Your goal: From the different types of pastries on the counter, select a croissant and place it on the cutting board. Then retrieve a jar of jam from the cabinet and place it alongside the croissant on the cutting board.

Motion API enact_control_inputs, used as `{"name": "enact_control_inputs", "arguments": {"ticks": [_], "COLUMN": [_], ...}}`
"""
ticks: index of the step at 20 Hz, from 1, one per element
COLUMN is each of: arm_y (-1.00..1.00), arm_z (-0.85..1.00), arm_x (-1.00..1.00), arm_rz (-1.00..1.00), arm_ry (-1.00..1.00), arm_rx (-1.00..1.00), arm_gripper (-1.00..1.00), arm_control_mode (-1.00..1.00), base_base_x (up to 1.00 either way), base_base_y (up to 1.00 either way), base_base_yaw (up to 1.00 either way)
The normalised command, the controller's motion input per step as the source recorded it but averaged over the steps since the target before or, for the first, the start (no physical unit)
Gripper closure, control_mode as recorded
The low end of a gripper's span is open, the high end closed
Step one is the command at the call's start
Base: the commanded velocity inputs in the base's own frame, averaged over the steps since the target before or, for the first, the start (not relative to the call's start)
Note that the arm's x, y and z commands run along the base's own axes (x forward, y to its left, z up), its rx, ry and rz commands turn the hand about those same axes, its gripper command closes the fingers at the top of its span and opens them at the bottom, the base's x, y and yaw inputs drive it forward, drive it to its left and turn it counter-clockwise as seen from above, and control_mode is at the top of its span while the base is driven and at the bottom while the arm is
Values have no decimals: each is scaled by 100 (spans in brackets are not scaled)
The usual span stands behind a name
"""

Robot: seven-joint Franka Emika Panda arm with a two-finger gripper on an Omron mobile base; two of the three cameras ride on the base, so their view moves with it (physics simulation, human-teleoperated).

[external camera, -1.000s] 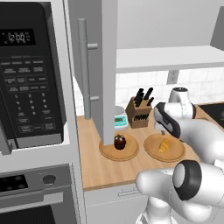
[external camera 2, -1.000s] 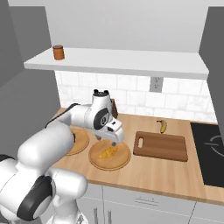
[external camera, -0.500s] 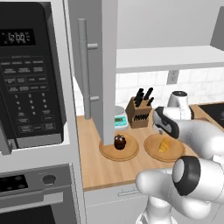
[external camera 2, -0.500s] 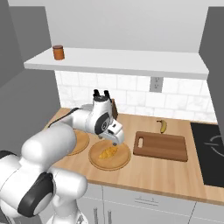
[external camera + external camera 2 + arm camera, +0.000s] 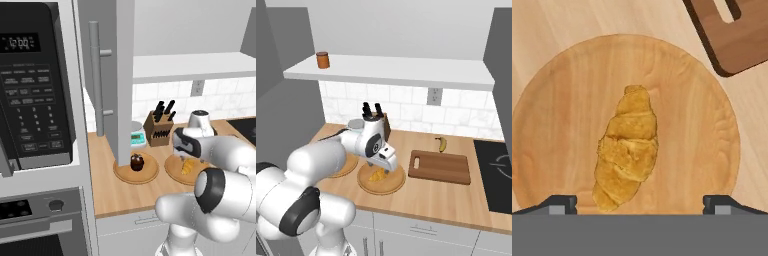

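Light-brown planks make up the desk (image 5: 446,200), which runs along a white tiled wall. On it, near the middle, a round wooden plate (image 5: 712,125) carries the croissant (image 5: 627,150), lying at the plate's centre. The claw (image 5: 639,202) hangs directly above it, spread wide, its two fingertips (image 5: 559,204) set well apart on either side of the pastry and gripping nothing. The cutting board (image 5: 440,167) lies just beside the plate. A cupcake (image 5: 136,162) sits on a second plate (image 5: 122,175) toward the desk's left end.

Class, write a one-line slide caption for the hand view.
Open gripper above a golden-yellow crescent croissant lying on a round pale wooden plate, reddish-brown cutting board at the corner.
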Motion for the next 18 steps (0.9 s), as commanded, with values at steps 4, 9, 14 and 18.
{"name": "enact_control_inputs", "arguments": {"ticks": [4, 9, 14, 18], "arm_y": [0, 0, 0, 0], "arm_z": [-40, -29, -16, -17], "arm_x": [0, 17, 3, 0], "arm_rz": [0, -3, -1, 0], "arm_ry": [7, -7, 0, 5], "arm_rx": [0, 0, 0, 0], "arm_gripper": [-100, -100, -100, -100], "arm_control_mode": [-100, -100, -100, -100], "base_base_x": [0, 0, 0, 0], "base_base_y": [0, 0, 0, 0], "base_base_yaw": [0, 0, 0, 0]}}
